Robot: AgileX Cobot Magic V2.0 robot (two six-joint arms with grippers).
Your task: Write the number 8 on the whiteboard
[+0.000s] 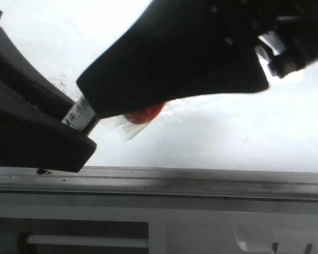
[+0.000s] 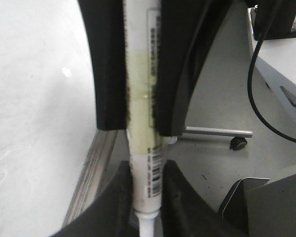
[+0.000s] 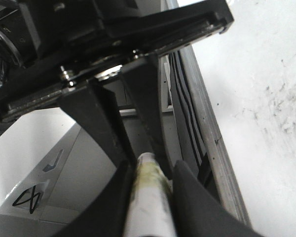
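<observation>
Closest to the front camera, along the lower edge of that view, runs the grey metal edge rail [image 1: 201, 182] of the whiteboard [image 1: 244, 132], with pale furniture panels below it. Just beyond the rail, at the left, the left gripper [image 1: 82, 124] is a dark bulk whose jaws are closed on a white marker [image 1: 79, 112] with a barcode label. From the upper right the right gripper [image 1: 93, 106] reaches down to the same marker, so the two meet over the board's near left part. Something red [image 1: 144, 113] and a scrap of clear film [image 1: 124, 127] peek out beneath the right gripper; what they are cannot be told. The left wrist view shows the marker [image 2: 144, 123] running lengthwise between the left gripper's [image 2: 147, 197] near fingers [image 2: 113, 207] and, farther along the barrel, between the right gripper's [image 2: 140, 118] black fingers [image 2: 108, 79], both pairs pressed tight against it. The right wrist view shows the marker's [image 3: 150, 197] yellowed barrel clamped between the right gripper's [image 3: 150, 170] fingers [image 3: 190, 190], with the left gripper [image 3: 138, 123] beyond it. Farther out lies the glossy white board, with small black specks [image 3: 278, 103] near the rail [image 3: 214, 143]. No drawn number 8 can be made out on the visible board.
</observation>
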